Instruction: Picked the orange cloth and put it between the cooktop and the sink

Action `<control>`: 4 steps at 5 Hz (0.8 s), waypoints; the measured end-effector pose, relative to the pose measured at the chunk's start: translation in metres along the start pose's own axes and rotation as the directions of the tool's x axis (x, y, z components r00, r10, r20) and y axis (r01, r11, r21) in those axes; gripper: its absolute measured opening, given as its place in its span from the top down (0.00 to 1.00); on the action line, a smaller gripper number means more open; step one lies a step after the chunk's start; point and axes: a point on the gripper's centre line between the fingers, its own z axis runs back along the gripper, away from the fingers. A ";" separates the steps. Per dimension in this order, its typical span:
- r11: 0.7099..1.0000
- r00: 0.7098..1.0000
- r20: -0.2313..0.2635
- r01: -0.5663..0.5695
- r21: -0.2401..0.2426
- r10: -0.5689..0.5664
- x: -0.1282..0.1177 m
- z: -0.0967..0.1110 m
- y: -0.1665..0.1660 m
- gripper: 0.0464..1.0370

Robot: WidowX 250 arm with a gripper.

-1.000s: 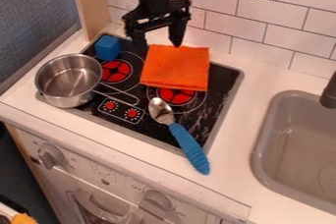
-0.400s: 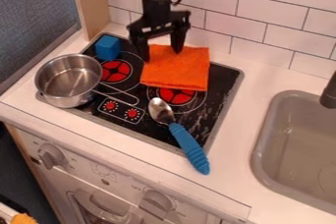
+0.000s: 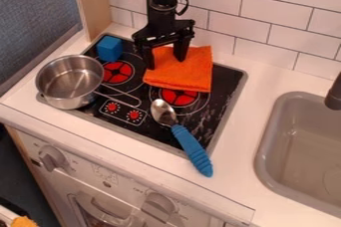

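Workpiece: orange cloth [image 3: 190,75], upper centre of the frame, lying flat on the cooktop [image 3: 228,77] and partly covering the lower burner [image 3: 178,97]. Pincer [image 3: 165,63]: fingers apart, 1 at the cloth's upper left edge and 1 over its upper part. The pincer is not clamped on the cloth.

Rationale: the spread fingers straddle the cloth's upper left corner, a position that presumably lets them gather a fold when they close. Flat fabric offers no raised edge, so a low, near-vertical approach suits it. The metal pot [image 3: 67,84] at left and the blue block [image 3: 109,48] at upper left stand clear of this grip point. The spoon [image 3: 191,147] lies just below the cloth; a low drag could disturb it, so lift before transfer.

Orientation: the cloth is nearly square, and a long axis cannot be determined with confidence. Its right edge runs almost straight up and down the frame; its lower edge slopes slightly down toward the right.

Remaining steps: close, lift, carry right, and release on the strip of tabletop [image 3: 244,116] between the cooktop and the sink [image 3: 263,141]. The strip is narrow; the cloth may overlap either side.
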 end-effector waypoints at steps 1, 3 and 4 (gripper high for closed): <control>1.000 1.000 -0.012 -0.006 -0.011 0.006 -0.007 -0.001 -0.001 0.04; 1.000 1.000 -0.011 0.000 -0.022 0.000 -0.030 0.001 -0.003 0.04; 1.000 1.000 -0.016 0.014 -0.019 -0.014 -0.052 0.003 -0.013 0.04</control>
